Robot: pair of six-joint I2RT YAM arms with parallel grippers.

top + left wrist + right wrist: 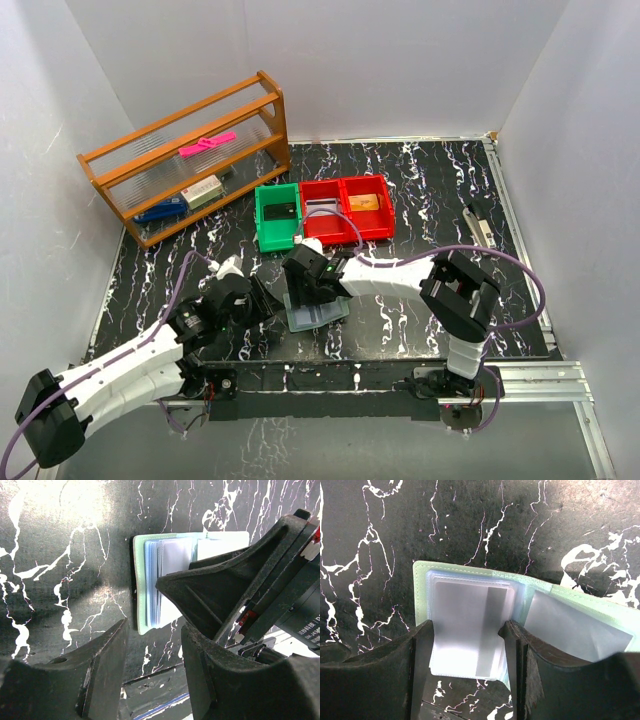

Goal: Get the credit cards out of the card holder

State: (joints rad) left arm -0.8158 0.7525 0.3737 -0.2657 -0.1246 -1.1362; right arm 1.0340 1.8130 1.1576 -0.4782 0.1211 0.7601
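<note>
Black marbled table (430, 180) inside white walls: the card holder (470, 570) lies open and flat near the front edge, its pale inside facing up, mint-green edging around the clear sleeves. My right gripper (467, 625) hangs directly over the holder's left half, one finger on each side of the stack of sleeves. Its jaws stand apart, but I cannot tell whether they press on the sleeves' edges or merely straddle them. The credit cards (570, 630) sit inside the sleeves as greyish rectangles, one visible in each half; none lies loose on the table.

My left gripper (155, 630) waits just beside the holder on its left, fingers spread with nothing between them and only the tabletop and the holder's edge showing through the gap.

Behind the holder stand a green bin (262, 215) and two red bins (345, 185) in a row. At the far left corner stands a wooden rack (180, 160).
</note>
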